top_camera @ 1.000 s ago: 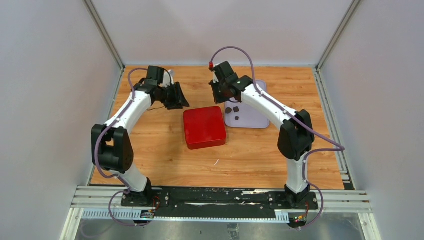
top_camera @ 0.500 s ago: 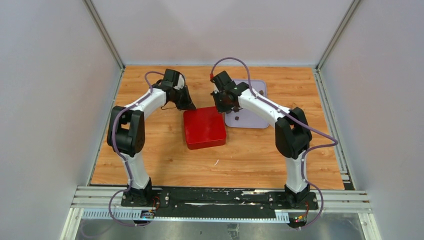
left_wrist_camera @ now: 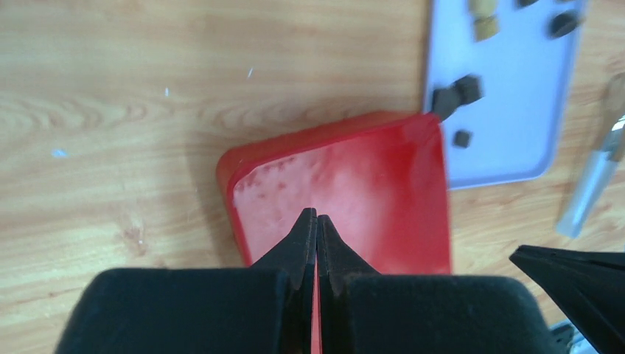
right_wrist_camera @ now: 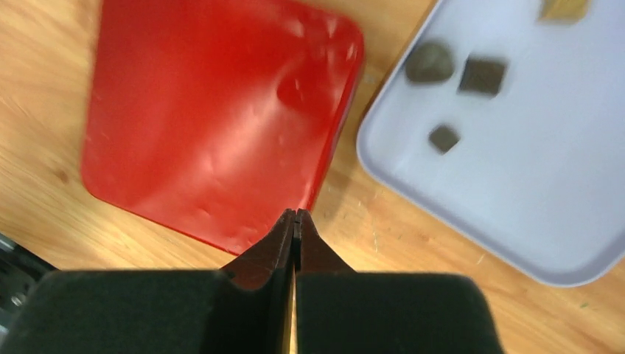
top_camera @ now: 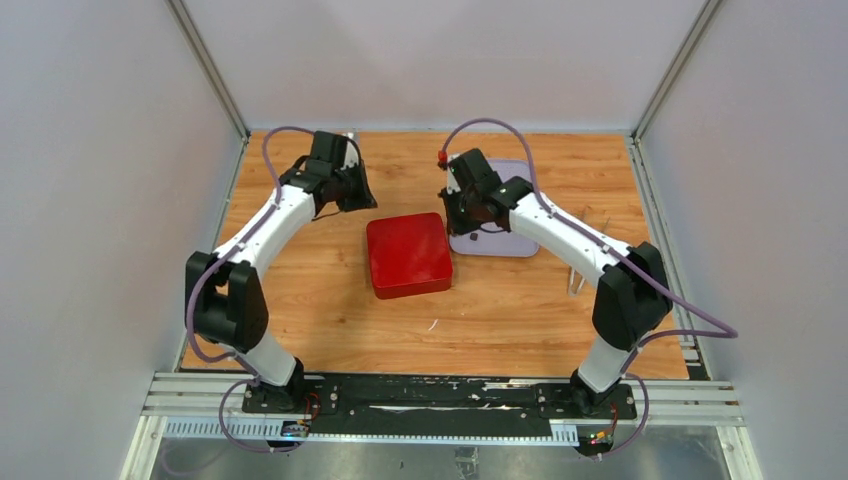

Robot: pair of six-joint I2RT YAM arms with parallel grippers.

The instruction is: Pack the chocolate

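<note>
Both pairs of jaws are clenched tight with nothing between them. In its own wrist view the left gripper (left_wrist_camera: 317, 217) shows 2 black fingers pressed together into 1 point, and the right gripper (right_wrist_camera: 295, 215) looks the same in its camera.

From above, the left gripper (top_camera: 350, 190) hangs over bare wood beyond the far left corner of the red box (top_camera: 408, 255). Its wrist camera looks down on the box (left_wrist_camera: 346, 199), with the pinched tips showing against the middle of its red top. The right gripper (top_camera: 465, 212) sits at the box's far right corner, where the box meets the lavender tray (top_camera: 510, 240). In the right wrist view the tips lie over the box's edge (right_wrist_camera: 221, 125), next to a narrow strip of wood that separates it from the tray (right_wrist_camera: 531, 206).

The box shows a smooth, glossy red top.

The chocolate (right_wrist_camera: 483, 76) lies on the tray, just right of the box. The right wrist view shows 3 dark pieces near the tray's corner, 1 rounded and 2 square, plus 1 tan piece cut off by the frame edge. The left wrist view shows dark pieces (left_wrist_camera: 457, 92) near the tray's edge (left_wrist_camera: 516, 110) beside the box, and tan and dark ones further along.

A silvery metal tool (left_wrist_camera: 589, 188) lies on the wooden table (top_camera: 500, 310) right of the tray; what kind of tool it is I cannot tell.
</note>
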